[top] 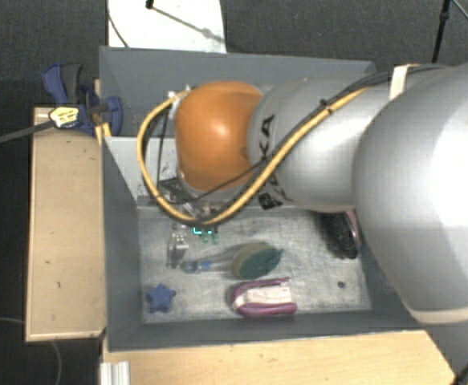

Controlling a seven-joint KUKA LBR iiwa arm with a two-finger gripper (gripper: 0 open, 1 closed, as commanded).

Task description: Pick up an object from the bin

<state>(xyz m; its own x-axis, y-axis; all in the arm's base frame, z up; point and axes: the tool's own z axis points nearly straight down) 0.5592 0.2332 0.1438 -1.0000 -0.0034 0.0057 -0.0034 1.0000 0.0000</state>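
Note:
My gripper [177, 249] hangs below the orange wrist cover, low over the left middle of the bin floor. Just to its right lies a brush [252, 261] with a dark green oval head and a clear bluish handle, the handle end pointing at the gripper. A purple and white oblong pack [263, 299] lies at the front, right of the gripper. A small blue star-shaped piece [160, 297] rests in the front left corner.
A black rounded object [342, 235] sits at the right side, partly hidden under the arm. The big grey arm covers the back and right of the bin. Bare floor shows between the star and the pack.

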